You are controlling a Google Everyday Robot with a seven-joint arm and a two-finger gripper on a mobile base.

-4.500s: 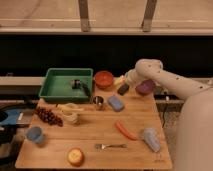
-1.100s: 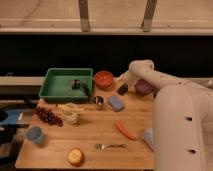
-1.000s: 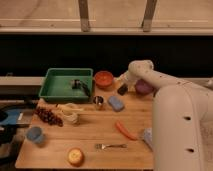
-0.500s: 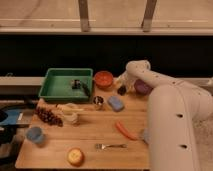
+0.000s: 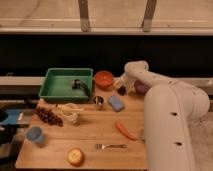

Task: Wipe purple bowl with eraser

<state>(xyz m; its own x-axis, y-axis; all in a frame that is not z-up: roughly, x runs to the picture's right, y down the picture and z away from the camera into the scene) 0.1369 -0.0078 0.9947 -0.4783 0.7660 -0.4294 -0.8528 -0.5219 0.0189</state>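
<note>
Swelling larger at the near right than before, the smooth white arm holds its gripper (image 5: 120,88) just left of the round, dull purple bowl (image 5: 142,88), the dark blocky eraser (image 5: 121,91) at its tip; whether it grips cannot be told.

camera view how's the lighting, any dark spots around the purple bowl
Camera view: warm even light on the table; a dark band behind it; the gripper sits beside the purple bowl, which lies dim behind the pale arm.
</note>
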